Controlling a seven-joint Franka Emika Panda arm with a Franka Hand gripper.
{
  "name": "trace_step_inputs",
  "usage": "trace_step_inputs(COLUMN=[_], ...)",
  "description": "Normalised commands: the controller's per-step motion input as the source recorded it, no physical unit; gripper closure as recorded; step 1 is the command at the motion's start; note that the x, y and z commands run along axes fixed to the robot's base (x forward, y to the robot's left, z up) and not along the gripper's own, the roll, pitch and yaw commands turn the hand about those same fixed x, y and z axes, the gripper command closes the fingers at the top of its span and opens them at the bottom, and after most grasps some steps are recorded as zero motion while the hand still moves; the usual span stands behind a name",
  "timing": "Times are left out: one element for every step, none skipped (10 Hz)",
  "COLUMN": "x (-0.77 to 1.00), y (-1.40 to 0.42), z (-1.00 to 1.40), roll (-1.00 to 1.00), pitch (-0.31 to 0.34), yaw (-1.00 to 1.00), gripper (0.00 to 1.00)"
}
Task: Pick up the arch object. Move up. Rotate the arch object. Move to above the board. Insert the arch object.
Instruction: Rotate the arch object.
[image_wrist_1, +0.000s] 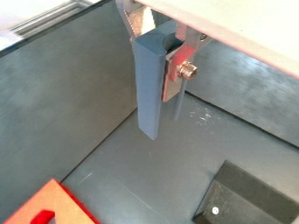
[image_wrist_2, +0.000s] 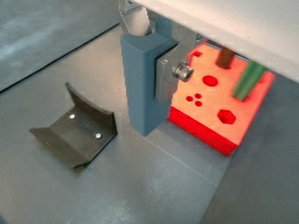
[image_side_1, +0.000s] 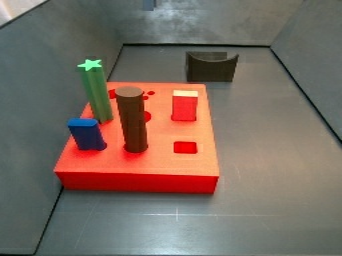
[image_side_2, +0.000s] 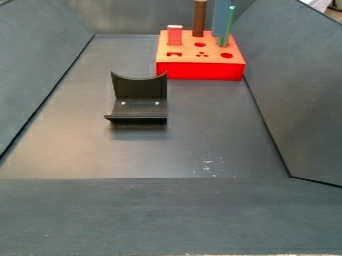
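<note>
The gripper (image_wrist_1: 167, 52) shows only in the wrist views, raised above the grey floor (image_wrist_1: 105, 96), and it is clamped on the arch object (image_wrist_1: 149, 87), a slim pale grey-blue piece that hangs straight down from between the fingers with its lower end clear of the floor. In both wrist views one silver finger (image_wrist_2: 167, 74) lies flat against the side of the arch object, with a round bolt head on its outer face; the opposite finger is hidden behind the piece. In a wrist view the board (image_wrist_2: 216, 109), a flat red slab with shaped holes, lies on the floor just beyond the gripper on the finger side, carrying a green column (image_wrist_2: 247, 80) and a brown cylinder (image_wrist_2: 222, 59) at its far part, while the fixture (image_wrist_2: 77, 131), a dark L-shaped bracket, stands on the floor on the other side of the hanging piece, well below it. In a wrist view a corner of the board (image_wrist_1: 52, 206) and part of the fixture (image_wrist_1: 251, 197) appear low under the arch object. Neither side view shows the gripper, though one shows the lower part of the arch object; they show the board (image_side_1: 134, 165) bearing a green star column (image_side_1: 96, 92), a brown cylinder (image_side_1: 131, 118), a blue block (image_side_1: 86, 133) and a red block (image_side_1: 186, 104), with the fixture (image_side_2: 136, 98) apart from it on the floor.
</note>
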Motion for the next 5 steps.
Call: trace_step_inputs(x=[0.02,0.00,0.00,0.00,0.00], y=[-0.01,0.00,0.00,0.00,0.00], z=[0.01,0.00,0.00,0.00,-1.00], roll=[0.06,0.06,0.06,0.06,0.06], pitch=[-0.010,-0.008,-0.008,-0.008,-0.008], yaw=[0.29,0.42,0.34,0.21,0.16], gripper=[1.00,1.00,1.00,1.00,1.00])
